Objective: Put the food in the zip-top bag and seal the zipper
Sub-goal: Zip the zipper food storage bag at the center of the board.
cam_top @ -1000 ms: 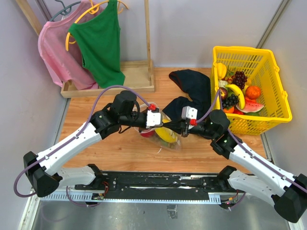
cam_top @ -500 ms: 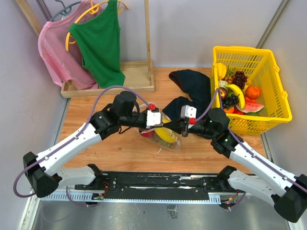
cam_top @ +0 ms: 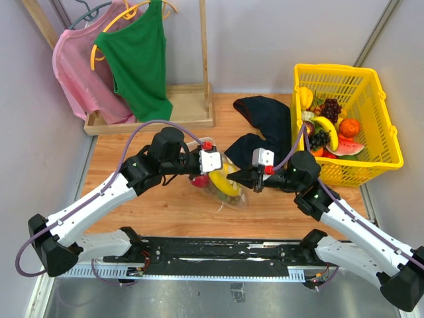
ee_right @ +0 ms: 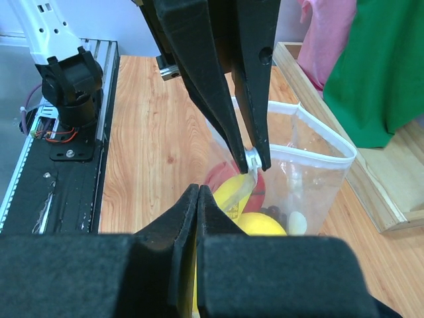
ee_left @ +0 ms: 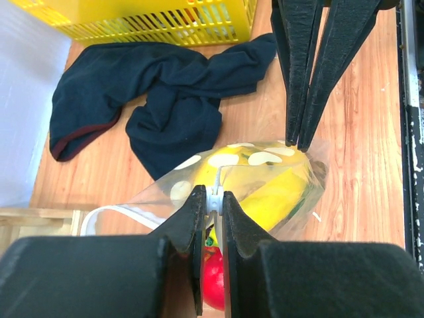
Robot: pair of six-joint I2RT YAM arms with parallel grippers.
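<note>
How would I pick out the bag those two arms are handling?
Start at the wooden table and find the middle, where the left gripper and right gripper nearly meet. Between them sits the zip-top bag, just on the near side of the dark navy cloth. It alone is see-through, with yellow and red fruit showing inside.

Clear glossy plastic bag (ee_left: 265, 179), matt navy cloth (ee_left: 165, 99), grained wooden table (ee_left: 371, 199)
</note>
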